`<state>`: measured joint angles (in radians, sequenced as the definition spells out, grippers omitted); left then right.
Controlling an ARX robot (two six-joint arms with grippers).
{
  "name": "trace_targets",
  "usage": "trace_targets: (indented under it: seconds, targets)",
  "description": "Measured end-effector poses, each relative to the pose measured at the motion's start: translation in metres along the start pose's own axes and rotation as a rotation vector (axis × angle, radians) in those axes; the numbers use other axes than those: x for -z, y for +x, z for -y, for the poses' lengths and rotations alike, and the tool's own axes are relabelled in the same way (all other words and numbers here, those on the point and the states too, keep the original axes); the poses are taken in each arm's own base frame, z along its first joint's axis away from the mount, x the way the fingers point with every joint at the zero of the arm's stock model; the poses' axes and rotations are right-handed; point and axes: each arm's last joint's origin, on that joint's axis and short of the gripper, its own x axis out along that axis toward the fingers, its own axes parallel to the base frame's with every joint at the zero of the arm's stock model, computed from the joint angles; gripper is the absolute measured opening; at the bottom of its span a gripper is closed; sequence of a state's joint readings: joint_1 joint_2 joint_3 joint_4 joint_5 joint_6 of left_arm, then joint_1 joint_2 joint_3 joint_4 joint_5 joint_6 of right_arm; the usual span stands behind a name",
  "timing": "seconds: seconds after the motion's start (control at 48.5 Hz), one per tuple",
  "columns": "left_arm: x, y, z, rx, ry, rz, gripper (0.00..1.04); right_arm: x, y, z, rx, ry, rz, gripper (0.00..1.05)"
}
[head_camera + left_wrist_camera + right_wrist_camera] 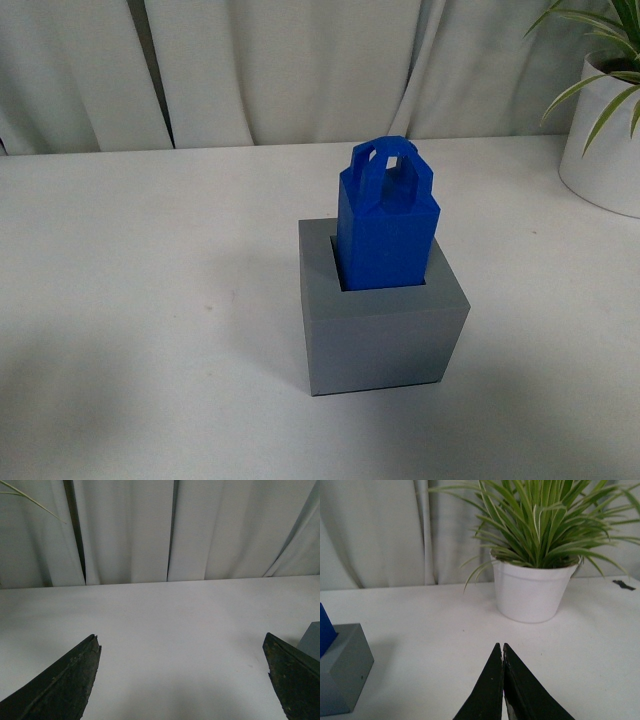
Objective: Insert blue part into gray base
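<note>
Soft, even light fills all three views, leaving the white worktop [150,300] bright without glare and the blue part [385,235] vividly saturated. Faint, diffuse shadows spread near the gray base [385,335] in the front view and beneath the potted plant [532,587] in the right wrist view. The left pincer [182,680] and right pincer [503,690] read as near-black, slightly soft shapes at close range.

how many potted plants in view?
1. A potted plant in a white pot at the table's far right edge in the front view, right of the gray base. More could sit outside the frames.
</note>
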<state>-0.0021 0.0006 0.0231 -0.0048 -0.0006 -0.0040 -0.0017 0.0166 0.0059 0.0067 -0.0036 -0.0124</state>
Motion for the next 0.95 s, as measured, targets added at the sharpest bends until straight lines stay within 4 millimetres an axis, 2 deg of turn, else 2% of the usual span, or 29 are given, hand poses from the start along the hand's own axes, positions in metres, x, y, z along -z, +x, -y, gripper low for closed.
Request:
trace_targets:
  seconds: [0.165, 0.474, 0.639, 0.948]
  targets:
    - [0.0000, 0.0000, 0.0000, 0.000, 0.000, 0.000, 0.99, -0.0005, -0.0008, 0.0000, 0.000, 0.000, 0.007, 0.04]
    - [0.0000, 0.0000, 0.0000, 0.000, 0.000, 0.000, 0.99, -0.0005, -0.0008, 0.0000, -0.001, 0.000, 0.008, 0.73]
    - [0.0000, 0.0000, 0.0000, 0.000, 0.000, 0.000, 0.99, -0.0005, -0.0008, 0.0000, 0.000, 0.000, 0.008, 0.98]
    - [0.0000, 0.0000, 0.0000, 0.000, 0.000, 0.000, 0.99, -0.0005, -0.0008, 0.0000, -0.001, 0.001, 0.008, 0.97]
